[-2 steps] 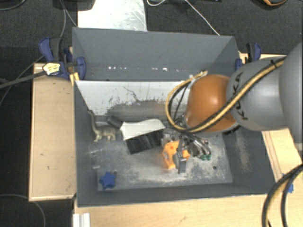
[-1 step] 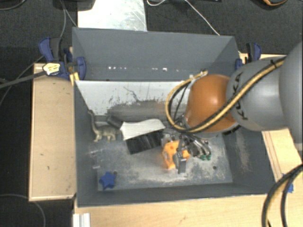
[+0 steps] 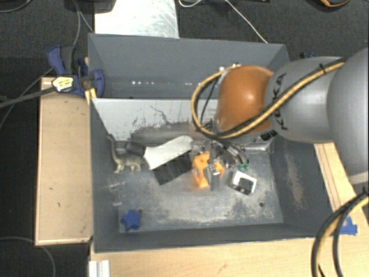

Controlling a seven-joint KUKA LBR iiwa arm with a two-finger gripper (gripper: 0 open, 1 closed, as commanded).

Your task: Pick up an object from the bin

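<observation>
Bin (image 3: 230, 212) of grey metal is entered by the arm (image 3: 323, 105) from the right. White-and-black flat piece (image 3: 170, 160) is seen left of centre. End effector (image 3: 214, 169) is lowered at the bin's middle, just beside a small orange block (image 3: 199, 175); whether it is spread or closed cannot be told. Step is judged as descent to grasp. Next, closure on the orange block and a clean lift are called for, without snagging the flat piece.
</observation>
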